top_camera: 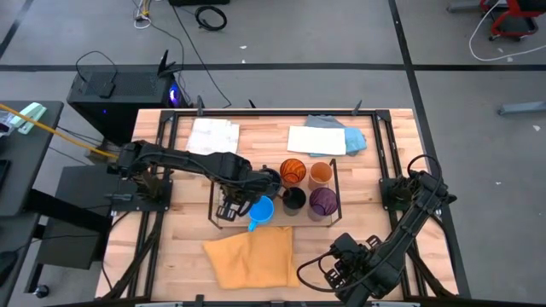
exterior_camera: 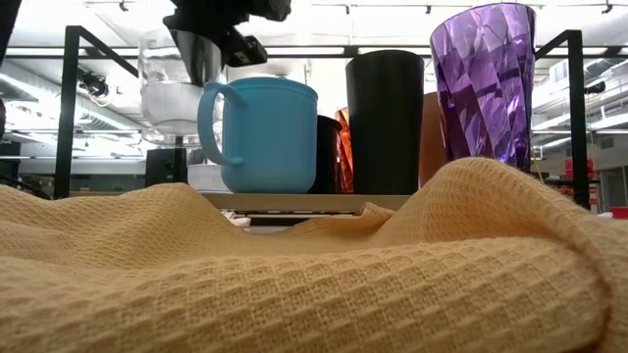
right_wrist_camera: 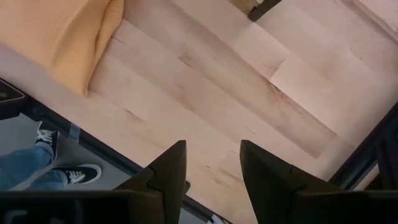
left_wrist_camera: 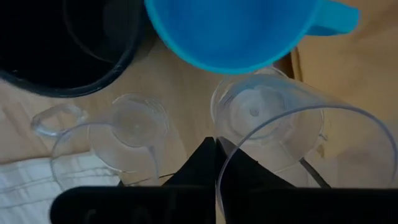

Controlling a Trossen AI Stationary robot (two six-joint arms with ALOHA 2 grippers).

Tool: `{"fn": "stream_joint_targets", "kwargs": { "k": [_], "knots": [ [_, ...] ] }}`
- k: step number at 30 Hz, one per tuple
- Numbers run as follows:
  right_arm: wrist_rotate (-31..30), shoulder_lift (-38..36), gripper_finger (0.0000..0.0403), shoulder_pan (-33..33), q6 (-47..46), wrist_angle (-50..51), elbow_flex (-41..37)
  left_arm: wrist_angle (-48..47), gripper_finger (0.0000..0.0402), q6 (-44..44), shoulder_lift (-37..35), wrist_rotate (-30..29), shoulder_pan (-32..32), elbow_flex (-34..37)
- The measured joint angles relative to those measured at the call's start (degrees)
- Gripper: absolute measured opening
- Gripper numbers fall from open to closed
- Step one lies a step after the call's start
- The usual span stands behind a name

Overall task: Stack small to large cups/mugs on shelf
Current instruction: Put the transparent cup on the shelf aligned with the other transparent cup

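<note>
A low light-wood shelf (top_camera: 275, 223) with a thin black wire frame sits mid-table on a pale plank tabletop (top_camera: 179, 247). On it stand round drinking vessels: a glossy bright blue mug (top_camera: 260, 211) with a loop handle at the near left, a matte black cup (top_camera: 293, 199) beside it, a faceted translucent purple cup (top_camera: 323, 202) at the near right, and behind them a ribbed orange cup (top_camera: 293, 171) and a plain orange cup (top_camera: 321, 174).

From table height, a clear glass (exterior_camera: 172, 88) hangs above the shelf's left end, just left of the blue mug.

The left arm reaches in from the table's left edge, its wrist bent down over the shelf's left end. The left gripper (left_wrist_camera: 216, 163) is clamped tight on the clear glass's rim; a second clear glass (left_wrist_camera: 118, 140) lies below it.

A waffle-weave mustard cloth (top_camera: 249, 258) lies crumpled near the front edge. White and pale blue folded cloths (top_camera: 317, 140) lie at the back.

The right arm waits folded at the near right corner, the right gripper (right_wrist_camera: 211, 165) parted and empty over bare wood.
</note>
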State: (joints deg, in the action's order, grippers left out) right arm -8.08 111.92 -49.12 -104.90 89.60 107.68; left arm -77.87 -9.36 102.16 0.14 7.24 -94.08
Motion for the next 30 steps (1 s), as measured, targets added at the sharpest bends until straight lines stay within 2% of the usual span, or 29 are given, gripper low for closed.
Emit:
{"fn": "stream_joint_targets", "kwargs": {
  "k": [4, 11, 16, 22, 27, 30],
  "knots": [
    [-0.1, 0.0, 0.0156, 0.0, 0.2, 0.0, 0.0, 0.1, 0.0022, 0.9, 0.8, -0.1, -1.0, 0.0],
    [-0.2, 0.0, 0.0156, 0.0, 0.4, 0.0, 0.0, 2.1, 0.0008, 1.4, 1.7, 0.1, -2.0, 0.0],
    [-0.4, 0.0, 0.0156, 0.0, 0.9, 0.0, 0.0, 2.0, 0.0024, 2.7, 1.9, 0.2, -2.0, 0.0],
    [-1.3, 0.0, 0.0156, -0.1, 1.6, 0.1, 0.0, 0.2, 0.0007, 2.9, 1.9, 0.2, -2.0, 0.0],
    [-1.6, 0.0, 0.0156, -0.1, 1.6, 0.1, 0.0, 0.5, 0.0024, 5.7, 1.9, 0.3, -2.2, 0.0],
    [-1.6, 0.0, 0.0156, -0.1, 1.6, 0.1, 0.0, 2.4, 0.0020, 7.2, 1.6, 1.5, -2.6, 2.4]
  ]
}}
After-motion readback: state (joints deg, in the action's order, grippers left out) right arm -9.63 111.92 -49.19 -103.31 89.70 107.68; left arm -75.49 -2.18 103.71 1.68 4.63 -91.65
